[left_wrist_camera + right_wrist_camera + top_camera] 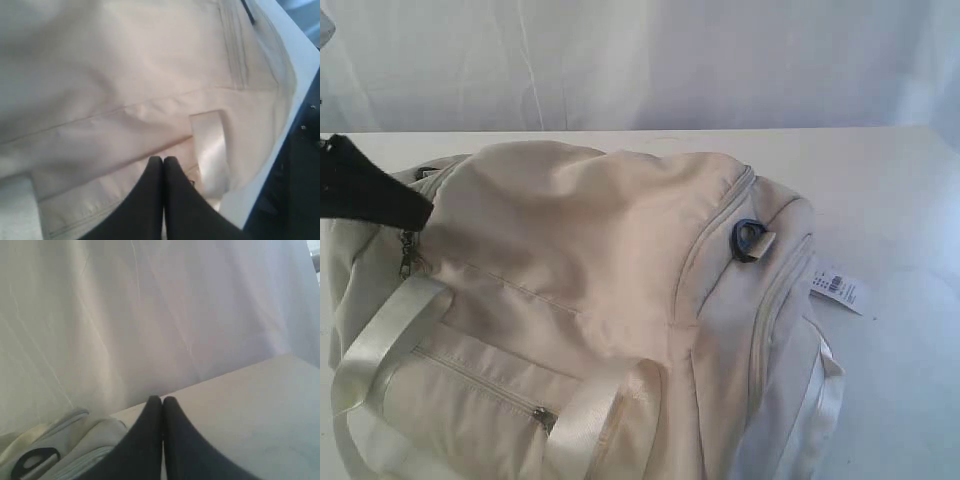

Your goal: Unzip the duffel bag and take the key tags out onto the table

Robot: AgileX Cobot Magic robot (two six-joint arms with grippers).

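You're at step one — duffel bag (580,300) sits zipped on the table (900,200), key tags out of sight. Left gripper (163,161) and right gripper (162,400) both clenched empty; next, open one onto a zipper pull (407,257).

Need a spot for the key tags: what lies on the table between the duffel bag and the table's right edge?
Only a white paper label, beside the duffel bag; otherwise the table is bare, exterior view.

L hand (163,160), R hand (162,399): closed
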